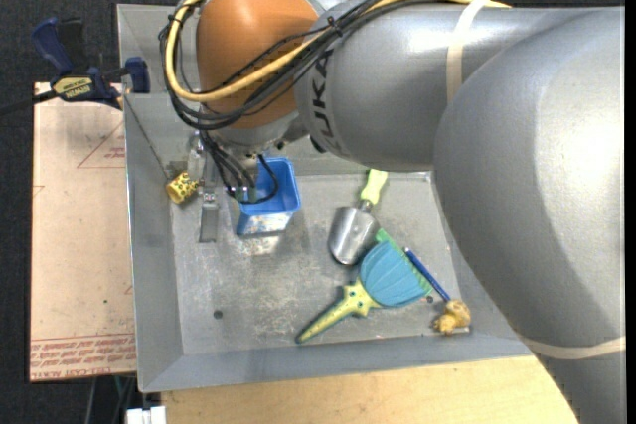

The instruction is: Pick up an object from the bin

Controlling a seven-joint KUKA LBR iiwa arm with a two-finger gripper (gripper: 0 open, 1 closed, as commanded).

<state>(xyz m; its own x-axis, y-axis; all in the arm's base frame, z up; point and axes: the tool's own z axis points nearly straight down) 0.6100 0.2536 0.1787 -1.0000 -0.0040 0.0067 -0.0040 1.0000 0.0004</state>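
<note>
At the bin's [149,313] 10 o'clock lies a small gold die [180,186], close to the left wall. Just at its 3 o'clock we see the gripper [231,204], low over the floor beneath the orange cover [253,45]. We cannot tell how far open it is, nor whether it has hold of anything, since the wrist and cables hide its working end.

A blue box [270,199] sits right against the gripper at its 3 o'clock, at roughly 11 o'clock from the bin's middle. We take it for the likely target.

Further right lie a metal scoop [352,234] with a pale green handle, a teal fan [386,277] with a yellow-green handle, a blue pen [427,275] and a tan toy [452,316] at 4 o'clock.

We judge the step in hand to be the reach down to grasp, with nothing lifted yet. The next move calls for a firm close on the box, clear of the die, and then a straight lift.
</note>
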